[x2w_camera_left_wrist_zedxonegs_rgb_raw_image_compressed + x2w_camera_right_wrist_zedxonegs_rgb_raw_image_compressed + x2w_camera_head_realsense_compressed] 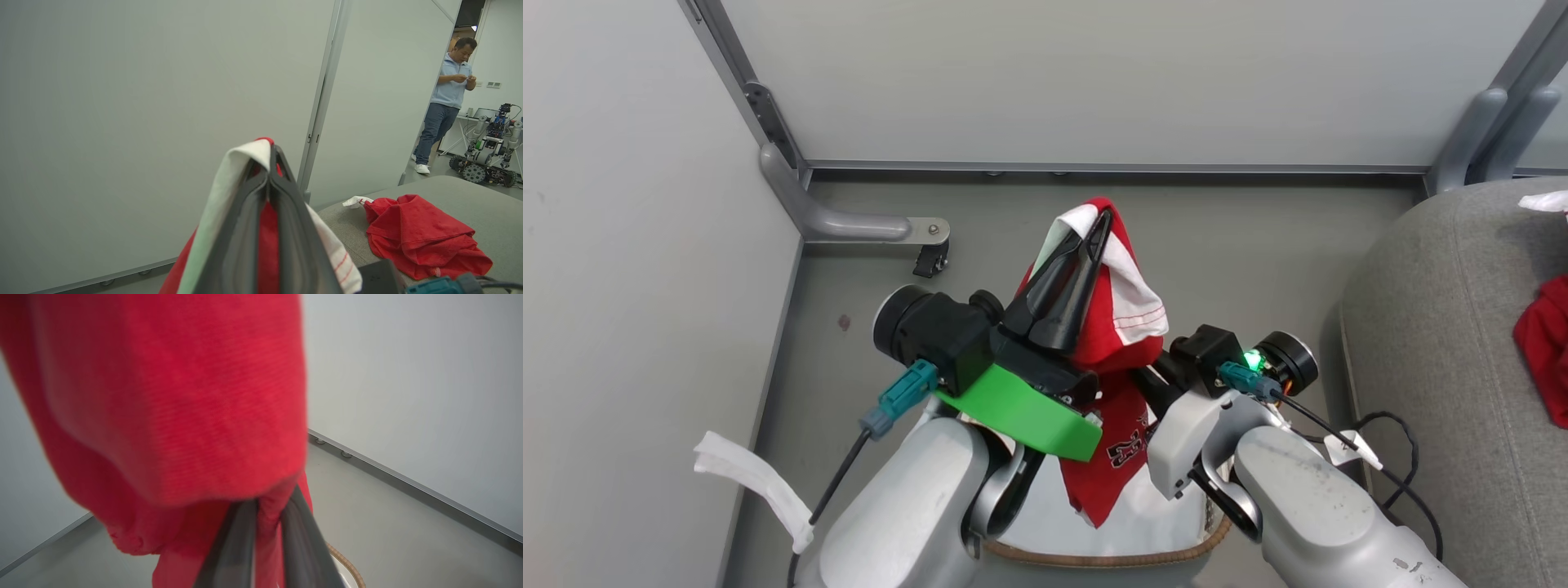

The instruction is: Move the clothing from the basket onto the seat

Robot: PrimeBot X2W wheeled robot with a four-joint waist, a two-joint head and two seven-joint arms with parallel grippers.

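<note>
A red garment with white stripes (1115, 327), one piece of the clothing, hangs in the air above the basket (1094, 560). My left gripper (1098, 225) is shut on its top fold, fingers pointing up, and the same grip shows in the left wrist view (271, 151). Lower down, my right gripper (269, 506) is shut on the red fabric (184, 416). The basket's brown rim (347, 564) sits below it. A second red garment (421, 237) lies on the grey seat (1437, 327), also visible at the head view's right edge (1545, 347).
Grey partition walls close off the left and far sides, with a metal foot bracket (849, 222) on the floor. A white cloth strip (752, 482) hangs at the lower left. Black cables (1392, 457) trail beside the seat. A person (447, 102) stands beyond the partition near another robot (486, 149).
</note>
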